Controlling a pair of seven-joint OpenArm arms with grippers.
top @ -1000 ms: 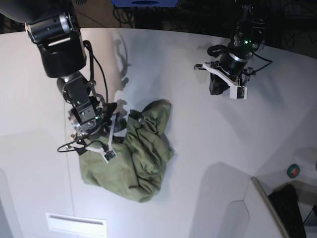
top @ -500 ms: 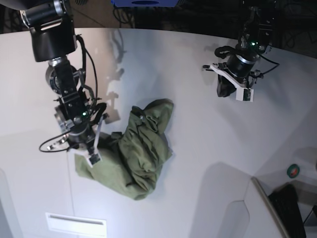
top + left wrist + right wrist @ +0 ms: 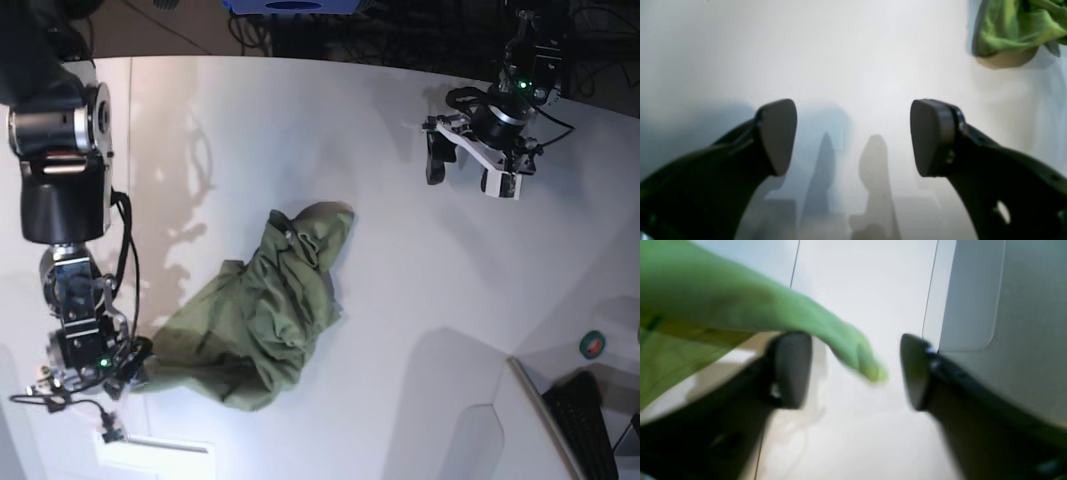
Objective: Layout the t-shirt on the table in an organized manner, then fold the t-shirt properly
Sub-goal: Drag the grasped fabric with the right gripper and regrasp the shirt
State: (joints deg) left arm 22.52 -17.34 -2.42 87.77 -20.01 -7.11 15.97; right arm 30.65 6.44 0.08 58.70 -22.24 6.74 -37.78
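The t-shirt (image 3: 255, 320) lies bunched in the middle of the tabletop (image 3: 400, 300), both the right gripper (image 3: 853, 373) and the left gripper (image 3: 853, 136) have jaws apart and empty, so grasp one hem corner only and pull slowly outward.

Right gripper (image 3: 855, 371) jaws apart; t-shirt (image 3: 723, 306) corner (blurred) between them, above table (image 3: 867, 290).

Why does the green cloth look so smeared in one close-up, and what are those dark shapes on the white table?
Right wrist view: the t-shirt is motion-blurred and very close. Left wrist view: the shapes on the table are soft shadows cast by the left gripper. Base view: the tabletop is white to grey.
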